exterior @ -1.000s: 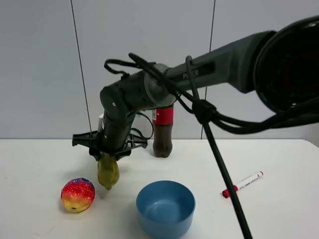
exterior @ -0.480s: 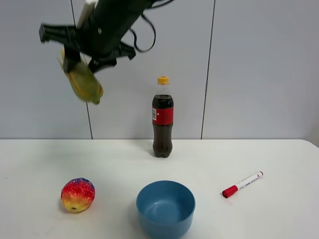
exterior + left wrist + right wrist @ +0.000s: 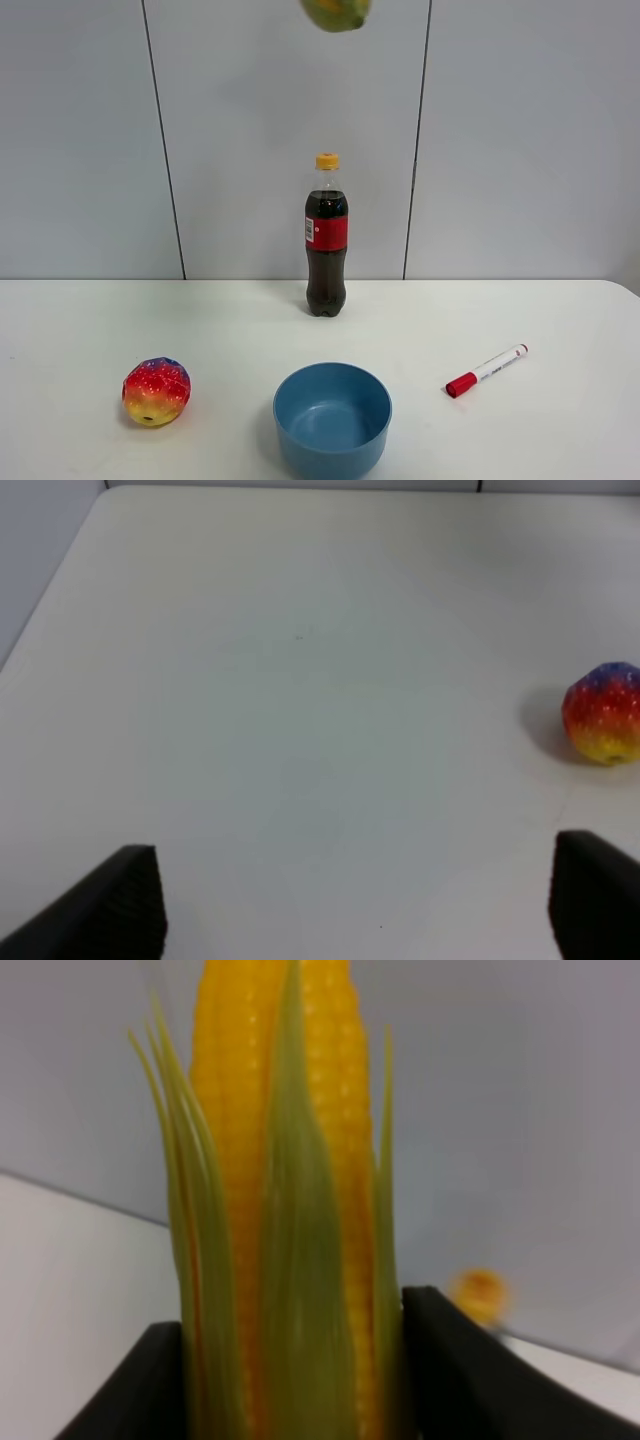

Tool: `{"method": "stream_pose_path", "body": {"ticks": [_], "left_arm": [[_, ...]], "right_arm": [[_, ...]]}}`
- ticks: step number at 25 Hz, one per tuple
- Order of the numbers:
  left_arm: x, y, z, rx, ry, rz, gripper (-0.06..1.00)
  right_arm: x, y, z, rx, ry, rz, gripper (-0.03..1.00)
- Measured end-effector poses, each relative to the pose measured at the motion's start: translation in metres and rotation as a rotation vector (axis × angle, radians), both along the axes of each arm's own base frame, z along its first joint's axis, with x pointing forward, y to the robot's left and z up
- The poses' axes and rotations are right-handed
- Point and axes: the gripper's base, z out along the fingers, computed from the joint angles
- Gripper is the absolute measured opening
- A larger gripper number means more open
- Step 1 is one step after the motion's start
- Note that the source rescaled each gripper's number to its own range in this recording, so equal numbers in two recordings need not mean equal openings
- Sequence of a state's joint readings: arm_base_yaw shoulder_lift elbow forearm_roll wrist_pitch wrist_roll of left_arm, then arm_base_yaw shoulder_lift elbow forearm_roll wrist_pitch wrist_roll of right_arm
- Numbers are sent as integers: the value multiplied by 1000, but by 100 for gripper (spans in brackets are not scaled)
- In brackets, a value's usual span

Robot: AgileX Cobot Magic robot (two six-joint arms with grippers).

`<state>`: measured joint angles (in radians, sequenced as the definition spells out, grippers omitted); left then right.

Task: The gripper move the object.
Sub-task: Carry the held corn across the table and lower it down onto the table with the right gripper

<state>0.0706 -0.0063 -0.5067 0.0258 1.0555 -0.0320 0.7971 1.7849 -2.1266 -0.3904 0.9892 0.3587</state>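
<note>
Currently your right claw (image 3: 300, 1385) grips the corn (image 3: 285, 1180), held high above the bottle (image 3: 327, 240), likely for clearance; left claw (image 3: 355, 910) hangs wide and empty over the counter (image 3: 300, 680).

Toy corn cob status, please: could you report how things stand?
Right end effector shut on toy corn cob, high above the cola bottle. Left end effector open, empty. Nothing obstructing.

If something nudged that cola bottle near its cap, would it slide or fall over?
The bottle would probably tip: it stands tall on a narrow base. It looks nearly full of dark drink, so it is likely heavy for its size. Once down, its round body could roll.
</note>
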Motion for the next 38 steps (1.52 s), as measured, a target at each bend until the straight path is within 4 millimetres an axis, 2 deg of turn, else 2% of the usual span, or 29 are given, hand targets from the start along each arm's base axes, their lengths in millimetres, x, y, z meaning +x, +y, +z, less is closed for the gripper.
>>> {"method": "stream_pose_path", "body": {"ticks": [4,7,10,13,17,21,28,35,38], "left_arm": [[0,0,0,0,0,0,100],[0,0,0,0,0,0,100],[0,0,0,0,0,0,100],[0,0,0,0,0,0,100],[0,0,0,0,0,0,100],[0,0,0,0,0,0,100],[0,0,0,0,0,0,100],[0,0,0,0,0,0,100],[0,0,0,0,0,0,100]], "right_arm": [[2,-30,2,-66,55,-170,0],[12,-50,-1,-97,89,-277,0],[29,-77,-4,-83,104,-390,0],[46,-102,-21,-101,152,-478,0],[66,-118,-62,-126,237,-502,0],[84,-120,-109,-123,306,-481,0],[120,-110,-202,-110,422,-471,0],[145,-99,-272,-123,465,-433,0],[151,-95,-295,-125,477,-418,0]]}}
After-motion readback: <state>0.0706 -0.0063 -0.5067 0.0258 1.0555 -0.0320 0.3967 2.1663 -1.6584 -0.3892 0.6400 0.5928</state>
